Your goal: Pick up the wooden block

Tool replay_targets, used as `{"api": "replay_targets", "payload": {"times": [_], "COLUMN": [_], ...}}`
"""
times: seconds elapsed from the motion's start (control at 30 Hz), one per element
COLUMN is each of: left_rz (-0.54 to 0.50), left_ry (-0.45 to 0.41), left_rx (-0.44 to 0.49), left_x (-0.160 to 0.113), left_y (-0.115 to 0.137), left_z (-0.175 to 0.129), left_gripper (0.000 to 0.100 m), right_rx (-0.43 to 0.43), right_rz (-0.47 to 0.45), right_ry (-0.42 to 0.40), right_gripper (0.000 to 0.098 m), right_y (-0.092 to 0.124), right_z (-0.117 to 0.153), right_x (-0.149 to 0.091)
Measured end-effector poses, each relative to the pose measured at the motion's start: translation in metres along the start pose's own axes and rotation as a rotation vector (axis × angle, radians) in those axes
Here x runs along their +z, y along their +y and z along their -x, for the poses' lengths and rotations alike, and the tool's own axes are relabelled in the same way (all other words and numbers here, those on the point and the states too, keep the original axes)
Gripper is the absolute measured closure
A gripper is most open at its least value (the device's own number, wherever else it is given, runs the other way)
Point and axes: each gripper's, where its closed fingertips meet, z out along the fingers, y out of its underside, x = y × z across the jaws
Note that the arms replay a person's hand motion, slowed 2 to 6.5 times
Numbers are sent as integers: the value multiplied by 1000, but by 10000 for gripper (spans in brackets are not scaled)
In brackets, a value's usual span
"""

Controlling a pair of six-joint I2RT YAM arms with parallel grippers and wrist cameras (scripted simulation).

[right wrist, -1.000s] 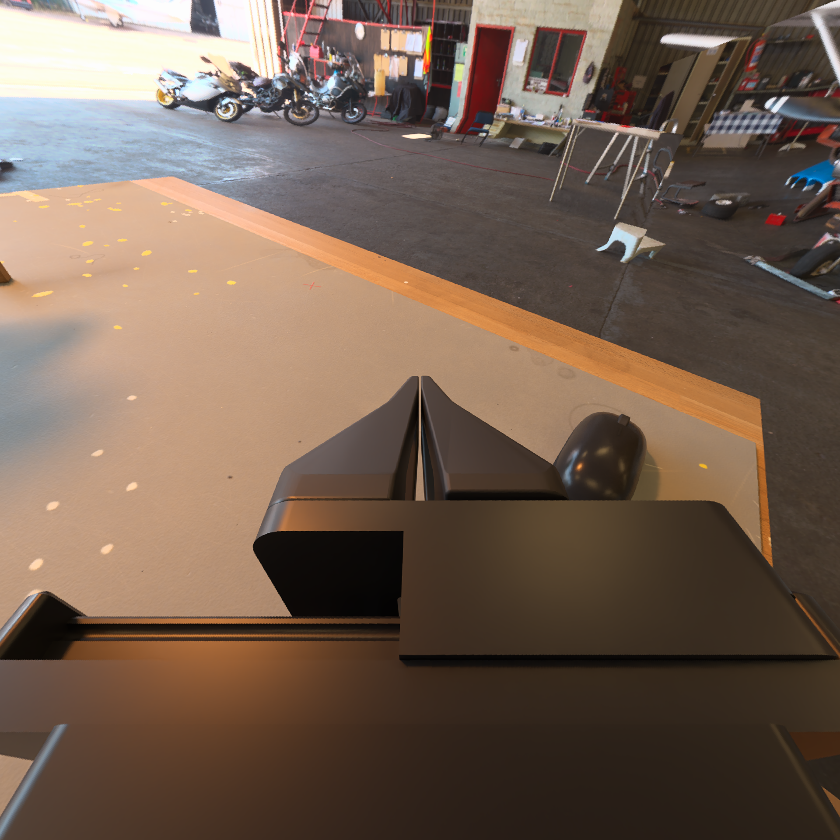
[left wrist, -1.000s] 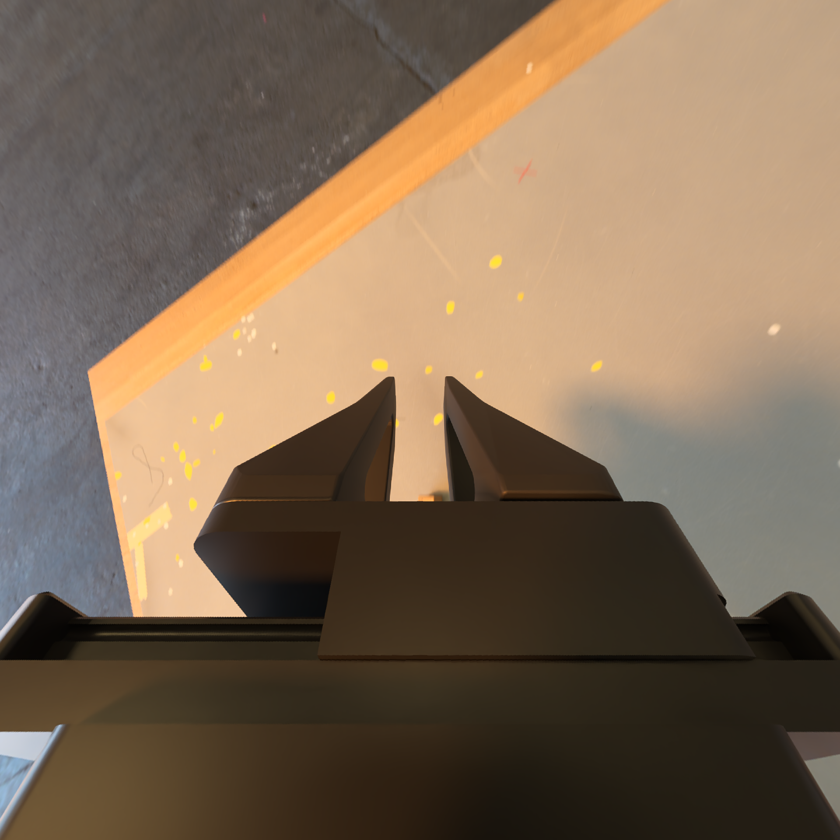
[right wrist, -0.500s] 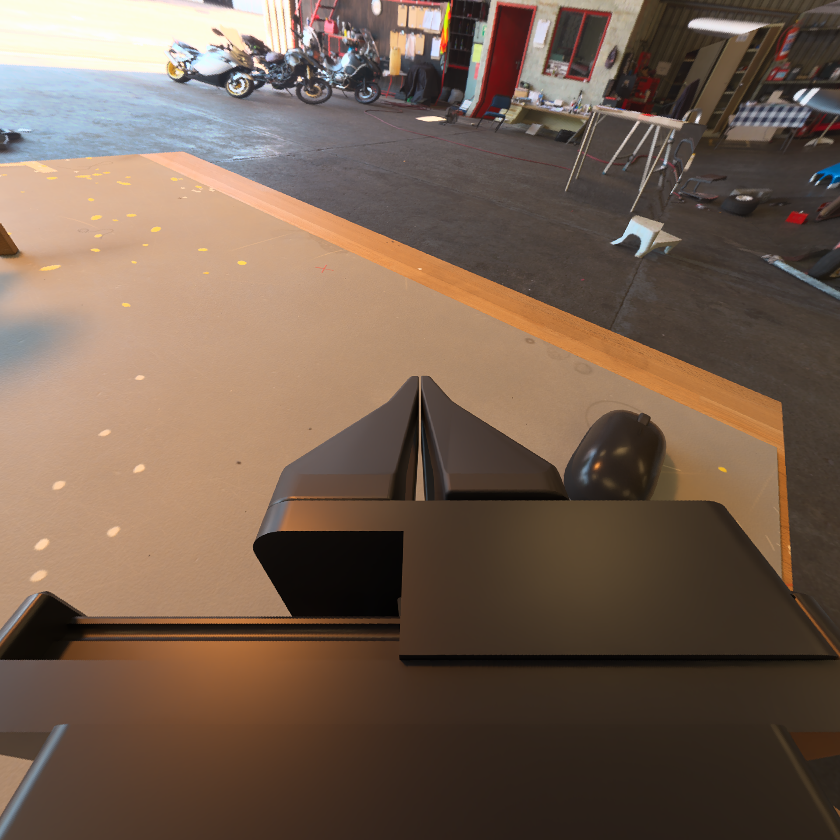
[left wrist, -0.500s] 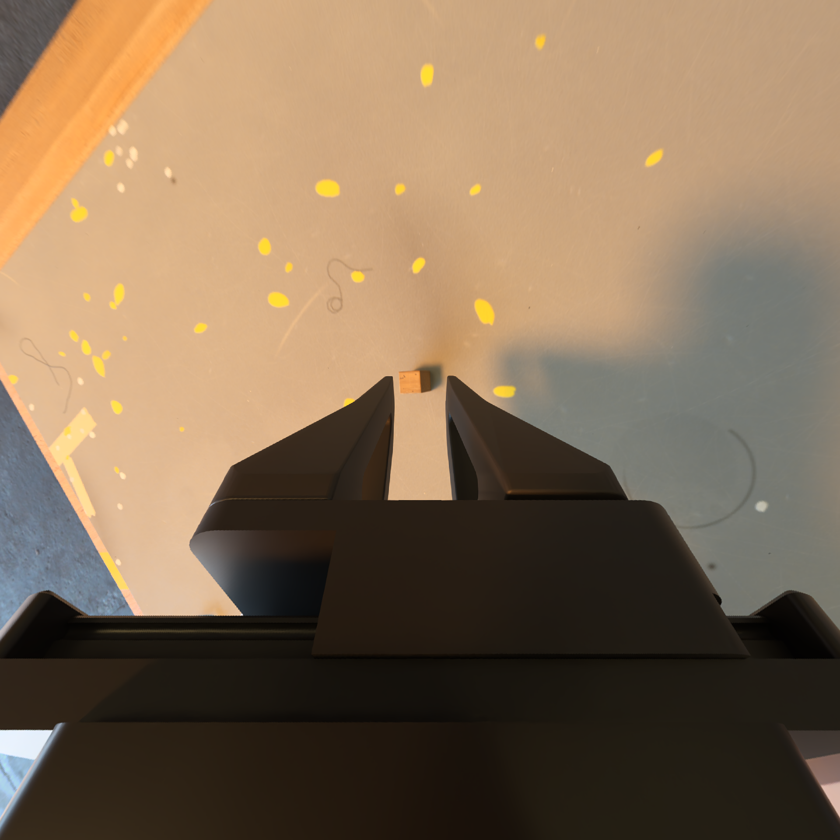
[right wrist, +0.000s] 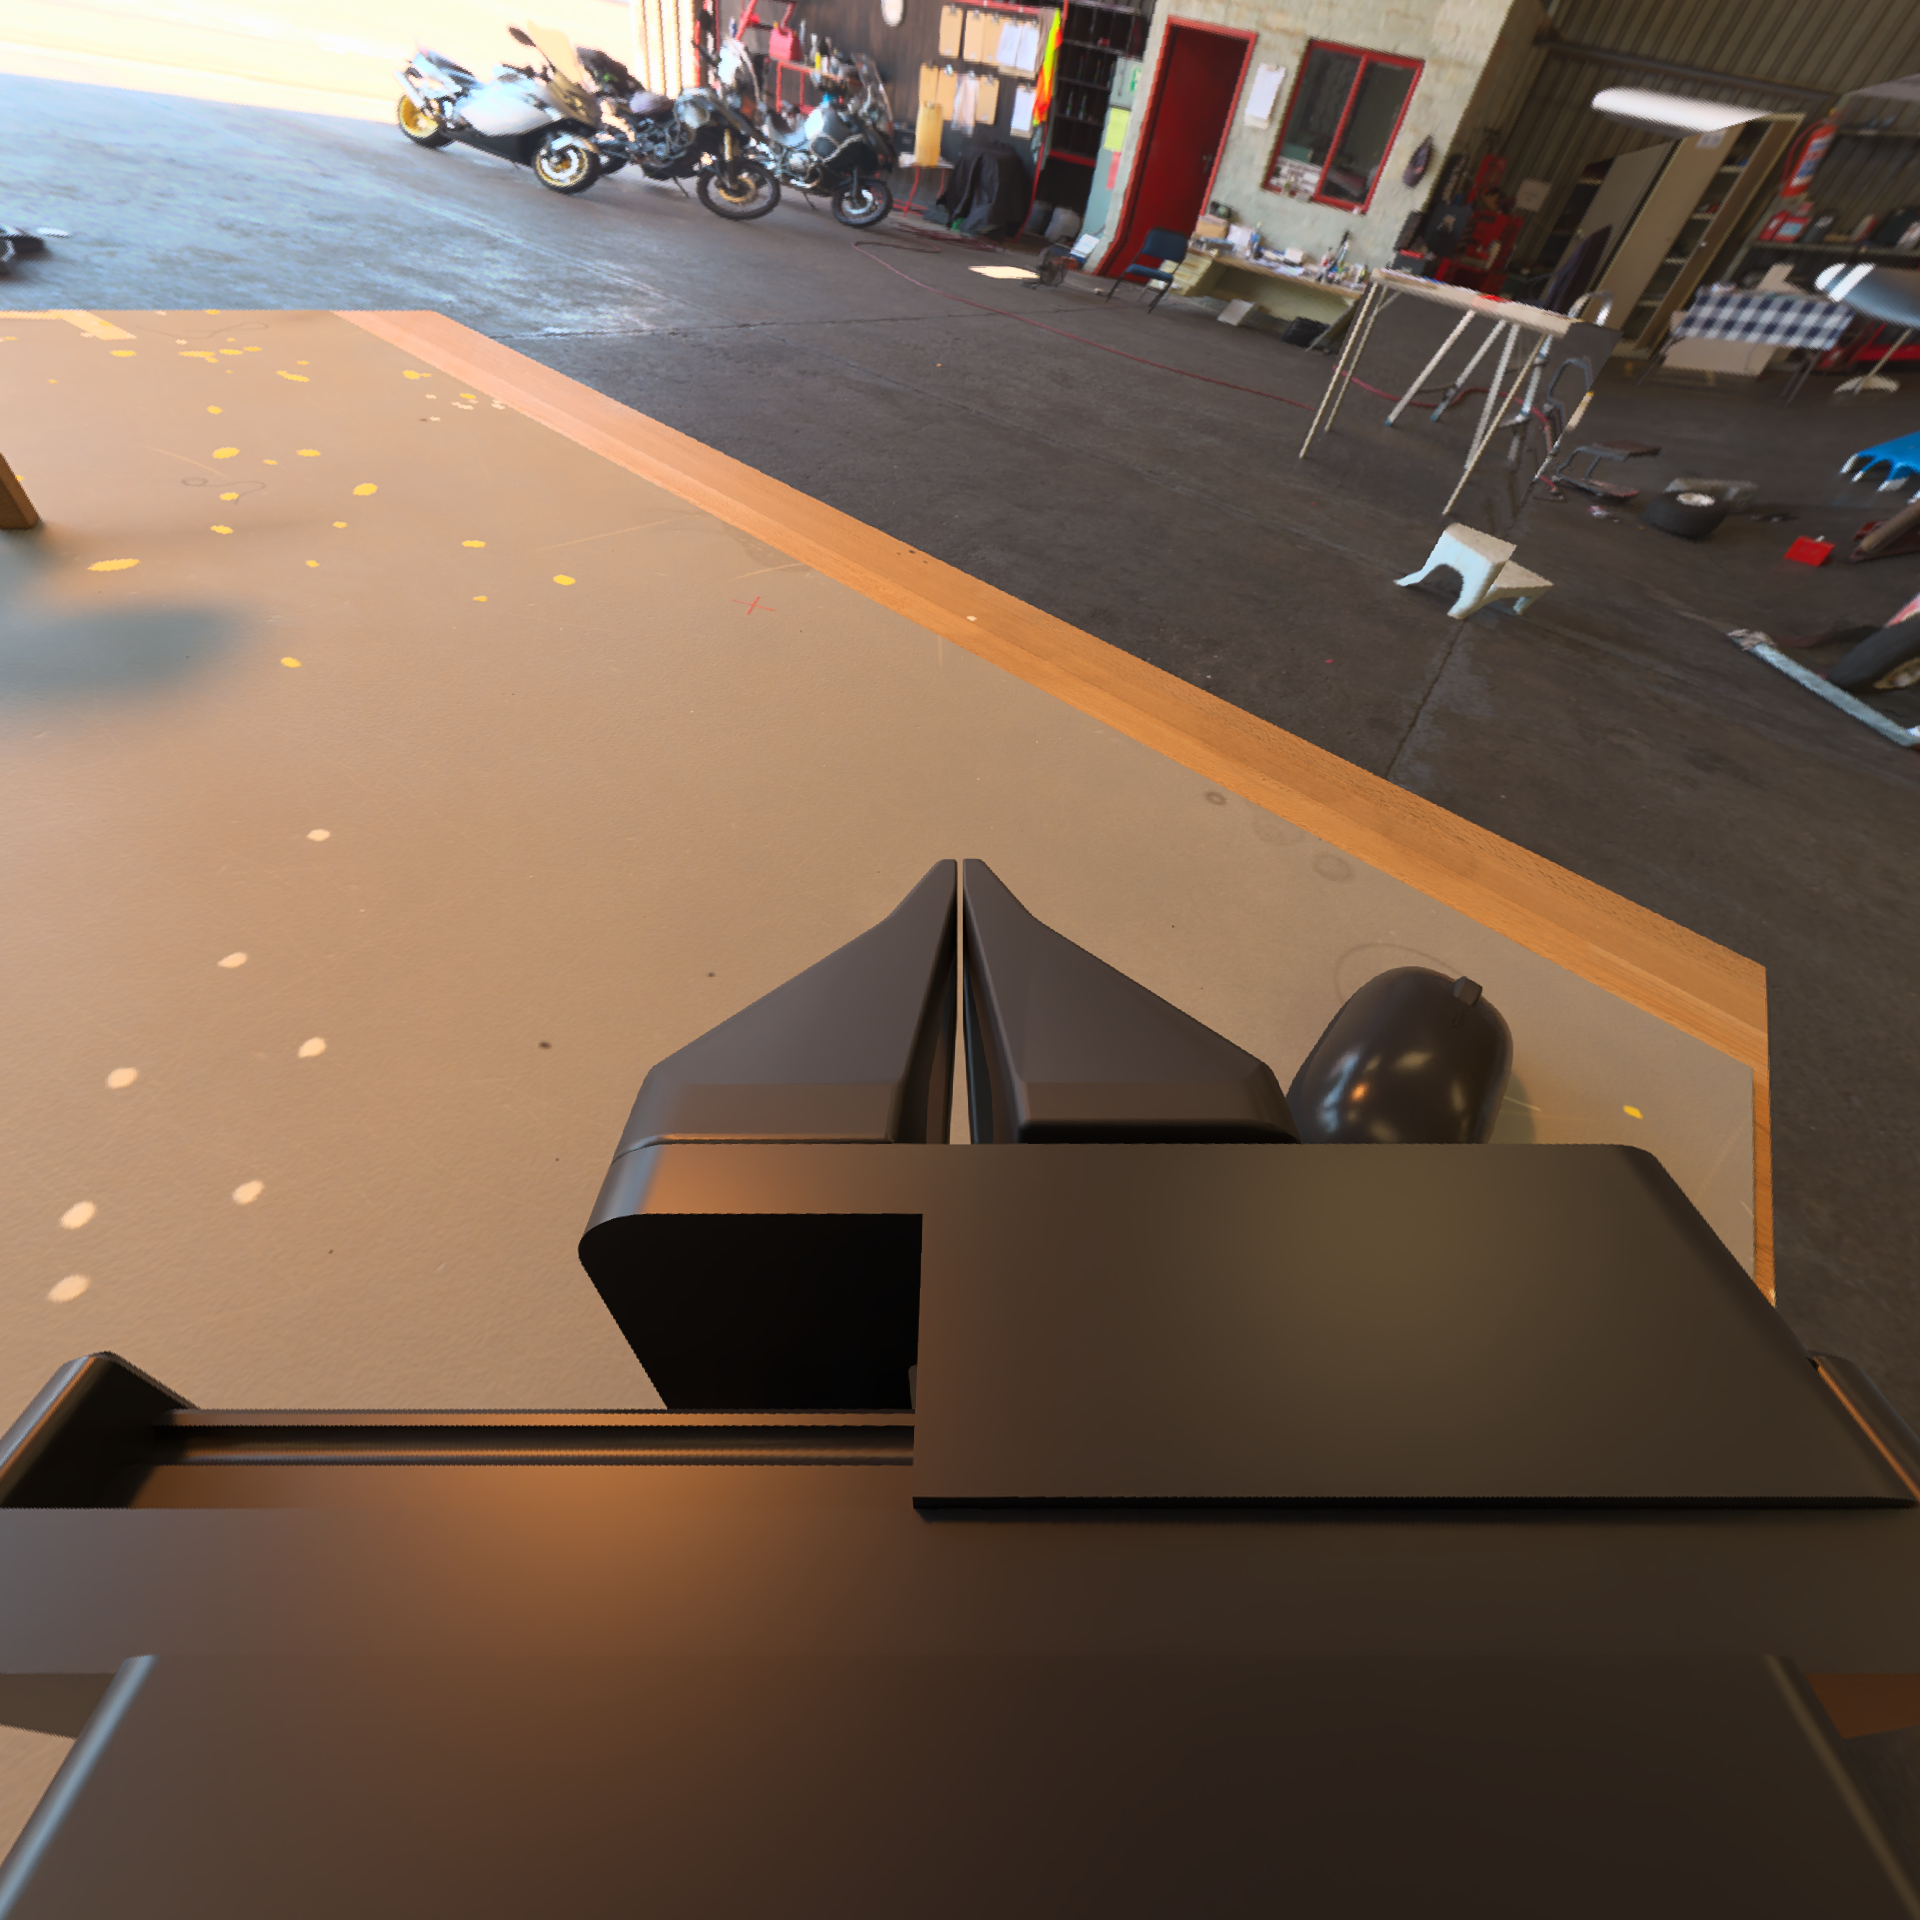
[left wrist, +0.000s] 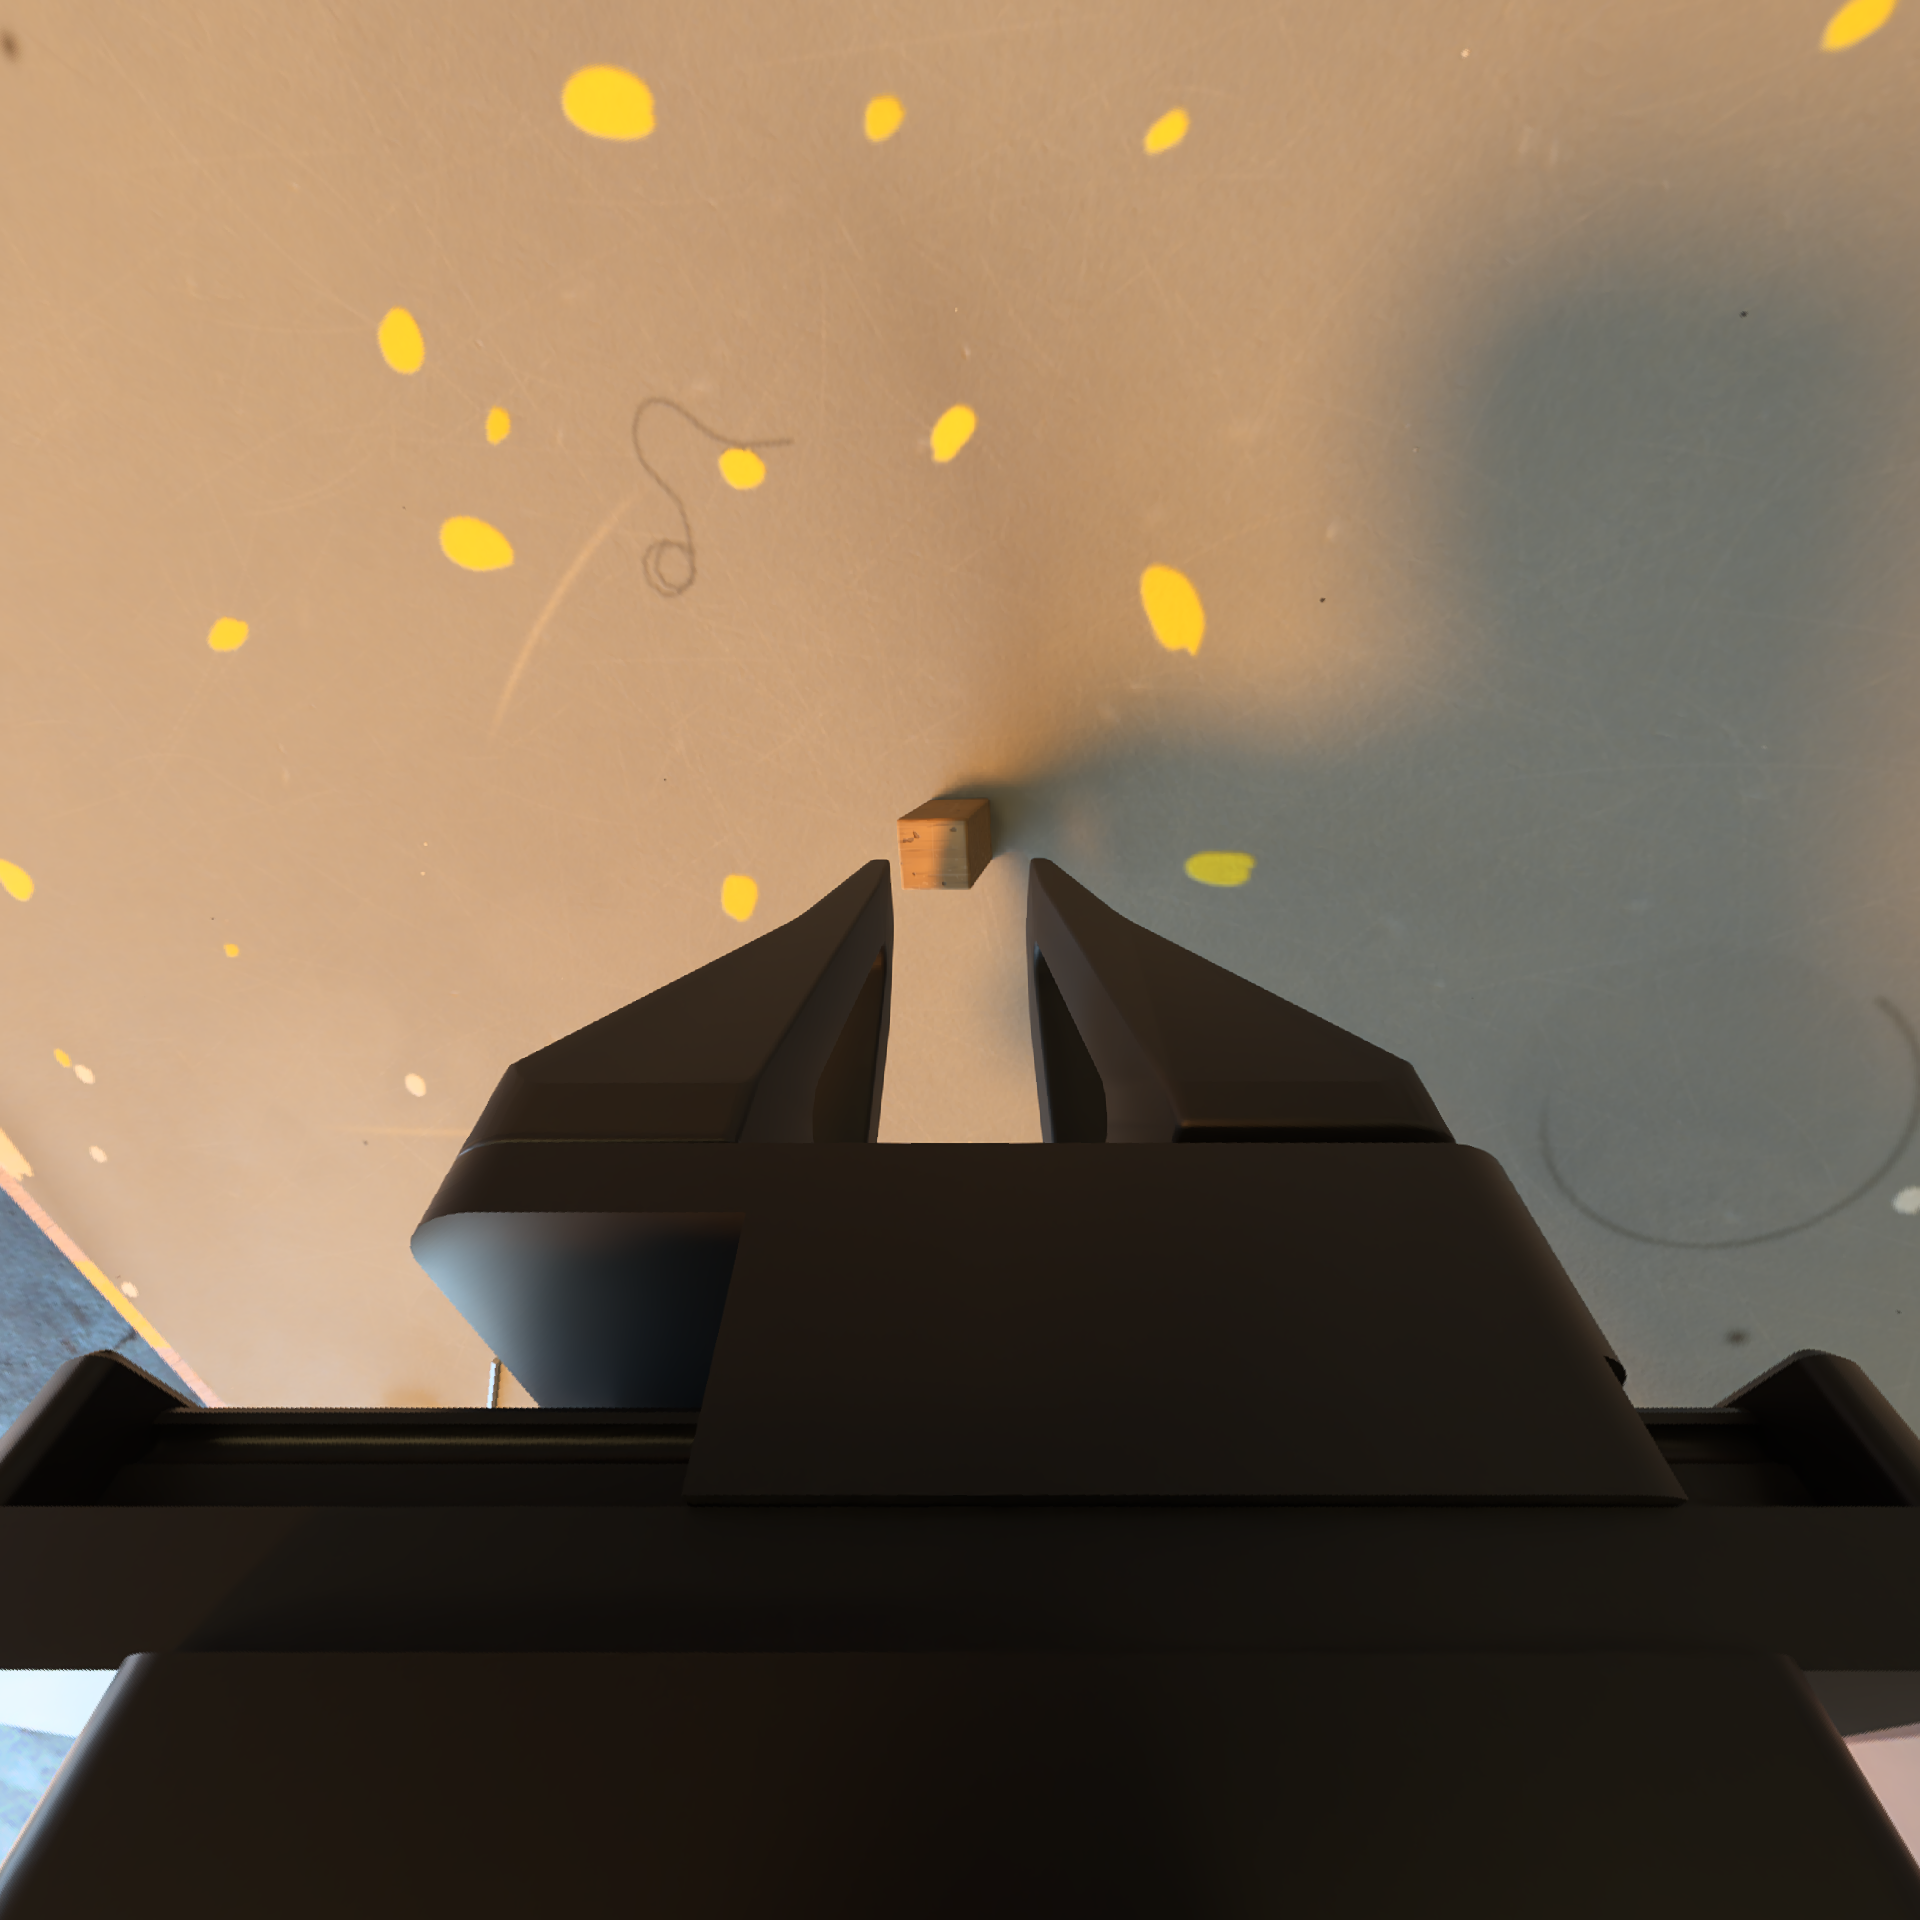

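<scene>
Nearer now, squarish wooden block (left wrist: 940, 852) without clear long axis, beyond parted left jaws; right jaws together.

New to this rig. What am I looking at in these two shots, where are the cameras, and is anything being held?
These are two robot arms, each ending in a two-finger claw with a camera at its wrist that looks forward along the fingers. The dark shapes filling the lower part of each picture are the claws' own bodies.

The left wrist view looks down at the table. The left claw is open, and the small wooden block sits on the table just beyond its fingertips, roughly in line with the gap. Nothing is gripped yet.

The right wrist view looks across the same table towards a workshop floor. The right claw is shut and empty. A rounded black object lies on the table beside it; it looks like a computer mouse.

Yellow paint spots speckle the tabletop.
</scene>
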Motion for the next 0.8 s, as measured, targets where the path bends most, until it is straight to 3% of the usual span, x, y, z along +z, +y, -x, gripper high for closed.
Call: {"api": "replay_targets", "payload": {"times": [0.7,0.8], "left_rz": [55,57], "left_ry": [37,40], "left_rx": [-61,-64], "left_x": [25,27], "left_y": [4,4], "left_z": [4,4], "left_gripper": [775,813], "right_rx": [-18,-21], "right_rz": [26,27], "right_ry": [-39,-43], "right_gripper": [970,970], "right_y": [8,9], "right_z": [10,11], "right_x": [3,3]}}
